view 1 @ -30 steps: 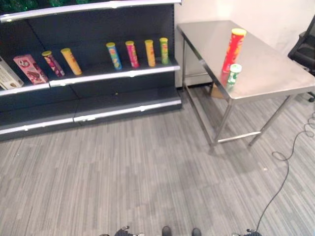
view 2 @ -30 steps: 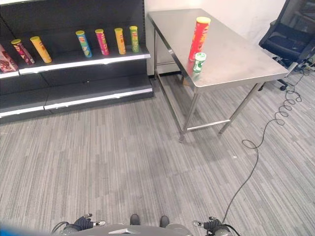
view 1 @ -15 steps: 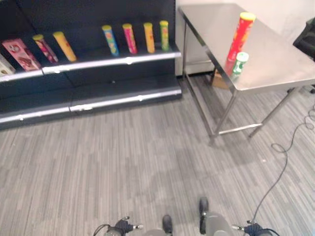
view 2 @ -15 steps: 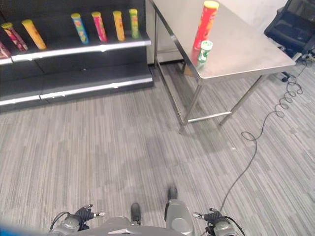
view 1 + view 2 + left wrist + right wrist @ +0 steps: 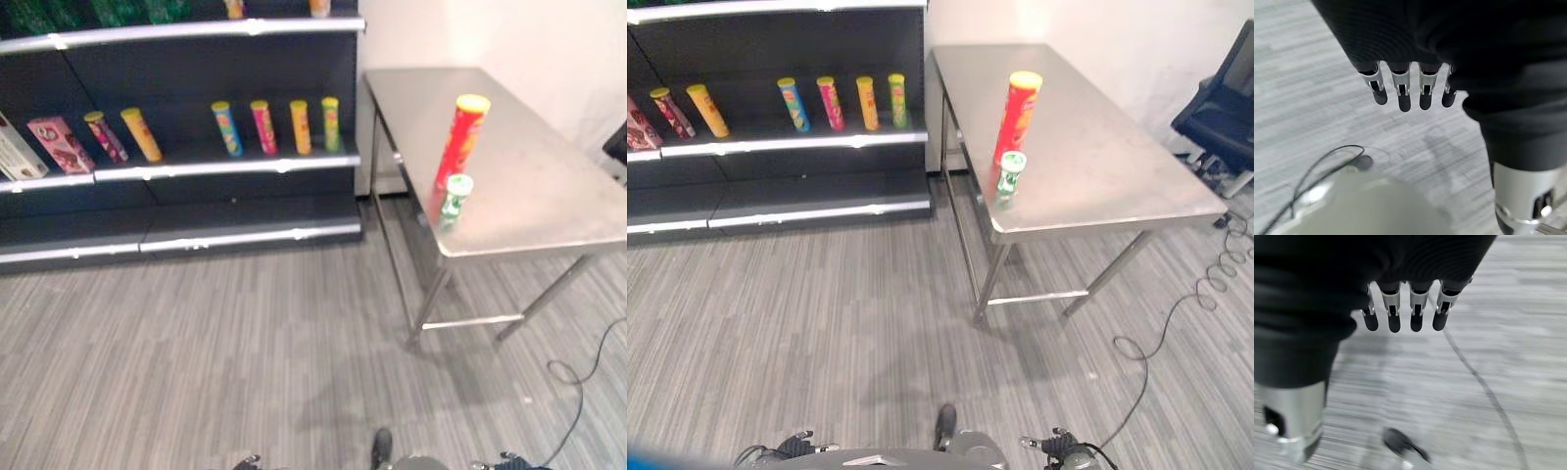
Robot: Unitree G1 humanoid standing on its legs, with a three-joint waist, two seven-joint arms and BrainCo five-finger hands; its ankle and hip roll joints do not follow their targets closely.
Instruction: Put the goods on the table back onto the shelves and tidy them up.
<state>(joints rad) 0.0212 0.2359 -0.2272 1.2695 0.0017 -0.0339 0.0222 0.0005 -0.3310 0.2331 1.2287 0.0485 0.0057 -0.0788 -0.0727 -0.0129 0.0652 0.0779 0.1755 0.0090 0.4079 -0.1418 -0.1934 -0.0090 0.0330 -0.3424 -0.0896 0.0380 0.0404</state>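
Note:
A tall red can with a yellow lid (image 5: 460, 147) stands on the steel table (image 5: 549, 196) at the right. A short green can (image 5: 454, 196) stands just in front of it, near the table's left edge. To the left, the dark shelf (image 5: 225, 168) carries several upright cans (image 5: 274, 127) and a pink box (image 5: 61, 144). My left hand (image 5: 1400, 83) hangs over the grey floor with its fingers straight and nothing in it. My right hand (image 5: 1405, 308) hangs the same way, open and holding nothing.
A lower shelf board (image 5: 196, 237) sits near the floor. A black office chair (image 5: 1225, 108) stands at the far right behind the table. A white box (image 5: 15, 152) leans at the shelf's left end. Striped grey carpet (image 5: 245, 352) lies between me and the shelf.
The camera has lifted and swung; the shelf and table now sit lower in view and closer. The cans on the table have not moved. Both hands stay hanging.

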